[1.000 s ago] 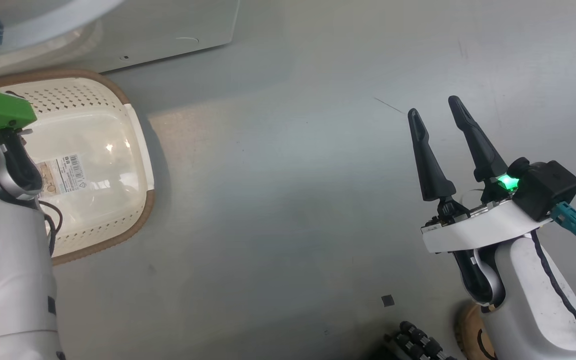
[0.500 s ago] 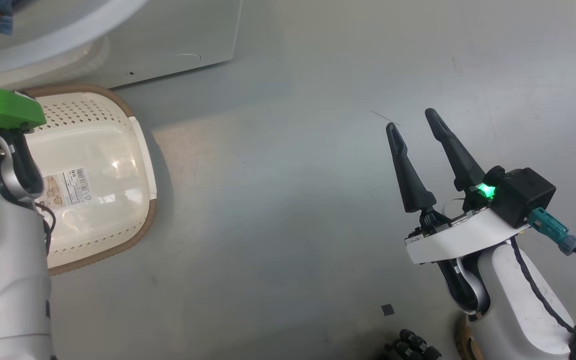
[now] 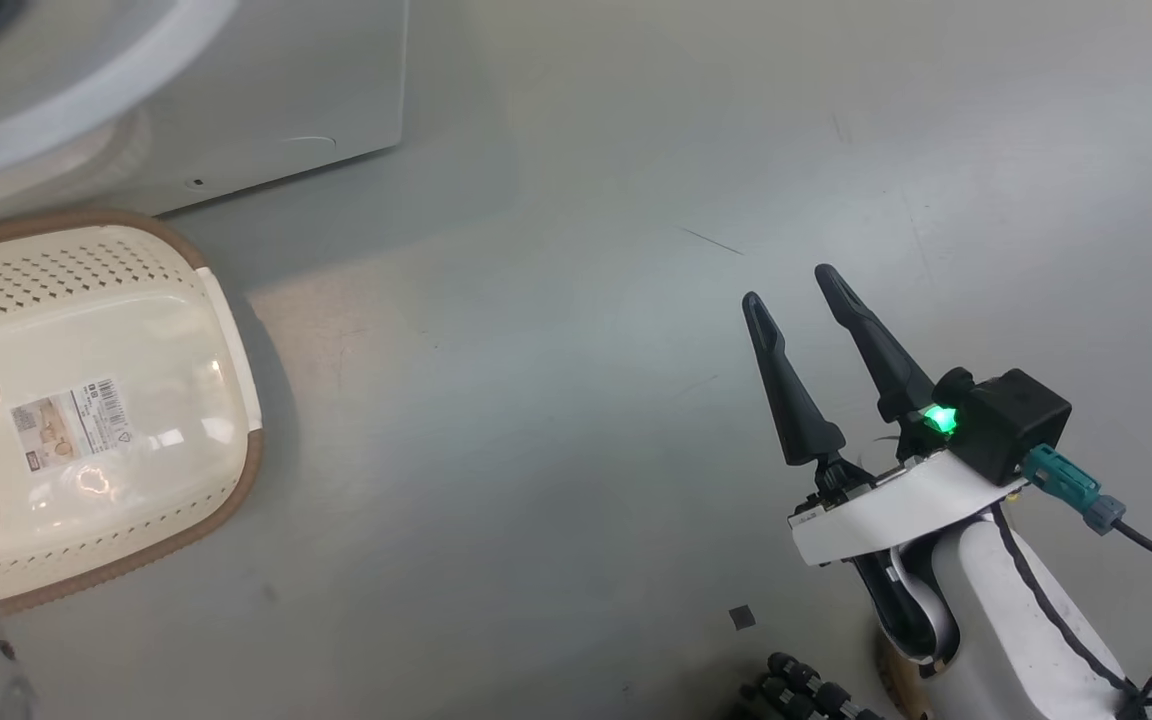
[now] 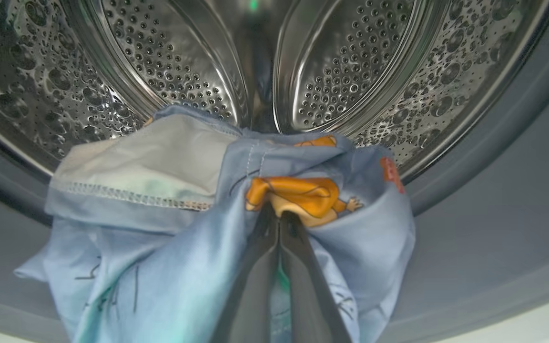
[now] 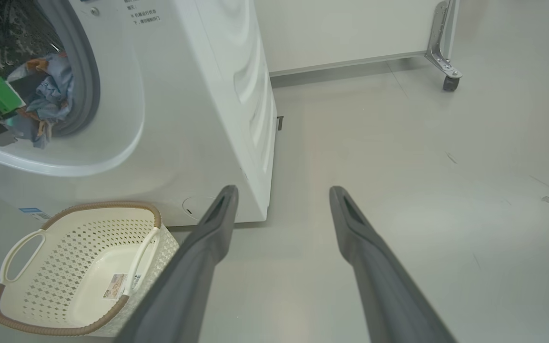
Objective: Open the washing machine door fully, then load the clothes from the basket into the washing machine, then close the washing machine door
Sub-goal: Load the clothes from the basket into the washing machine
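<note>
Now, the left gripper is clamped on the clothes, its two dark tapered fingers pressed together into a fold of soft light blue fabric just below an orange cartoon figure. The cloth, with a stitched cream panel, hangs bunched in the mouth of the washing machine, over the smooth grey rubber seal and in front of the shiny perforated steel drum. The right gripper holds nothing, its long fingers spread wide above the glossy grey floor off the machine's side. The basket, cream perforated plastic with a brown woven-look rim, sits just before the machine's lower front.
</note>
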Controlling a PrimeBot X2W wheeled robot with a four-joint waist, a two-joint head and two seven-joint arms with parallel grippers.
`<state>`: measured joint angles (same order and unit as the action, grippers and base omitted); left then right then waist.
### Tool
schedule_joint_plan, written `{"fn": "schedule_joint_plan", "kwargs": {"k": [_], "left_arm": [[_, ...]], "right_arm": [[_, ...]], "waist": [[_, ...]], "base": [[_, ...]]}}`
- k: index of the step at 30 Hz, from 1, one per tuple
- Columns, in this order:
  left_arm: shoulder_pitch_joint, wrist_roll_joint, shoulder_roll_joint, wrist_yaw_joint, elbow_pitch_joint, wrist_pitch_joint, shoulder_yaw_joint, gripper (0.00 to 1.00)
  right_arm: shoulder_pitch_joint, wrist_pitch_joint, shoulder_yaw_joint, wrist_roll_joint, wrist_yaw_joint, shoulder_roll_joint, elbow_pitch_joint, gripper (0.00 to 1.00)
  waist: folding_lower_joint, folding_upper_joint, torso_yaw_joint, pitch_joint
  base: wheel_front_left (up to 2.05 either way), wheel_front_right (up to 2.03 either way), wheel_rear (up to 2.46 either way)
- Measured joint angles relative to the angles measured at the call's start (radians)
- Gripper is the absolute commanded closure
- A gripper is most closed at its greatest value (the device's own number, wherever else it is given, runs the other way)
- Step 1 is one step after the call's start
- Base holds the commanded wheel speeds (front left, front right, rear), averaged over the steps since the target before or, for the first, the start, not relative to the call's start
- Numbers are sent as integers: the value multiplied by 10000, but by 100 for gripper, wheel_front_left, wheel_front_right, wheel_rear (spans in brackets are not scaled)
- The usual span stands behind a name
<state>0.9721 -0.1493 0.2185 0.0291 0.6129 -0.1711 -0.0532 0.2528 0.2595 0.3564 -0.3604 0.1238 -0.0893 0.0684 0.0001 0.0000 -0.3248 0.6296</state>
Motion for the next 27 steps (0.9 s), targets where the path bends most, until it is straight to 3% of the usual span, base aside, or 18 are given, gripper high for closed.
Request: {"fn": "schedule_joint_plan", "kwargs": {"k": [11,27], "left_arm": [[1632,-151,456,-13,1118,727,-355,100],[3383,-12,752,-178,1864,867,-140,100]], "right_arm": [[-498,0,71,-10,0,-63,61,0],[-855,-2,-59,-86,0,-173,-251,0]], "waist": [[0,0,-384,-66],[0,0,-502,463]], "base": [[0,0,0],[0,0,0]]}}
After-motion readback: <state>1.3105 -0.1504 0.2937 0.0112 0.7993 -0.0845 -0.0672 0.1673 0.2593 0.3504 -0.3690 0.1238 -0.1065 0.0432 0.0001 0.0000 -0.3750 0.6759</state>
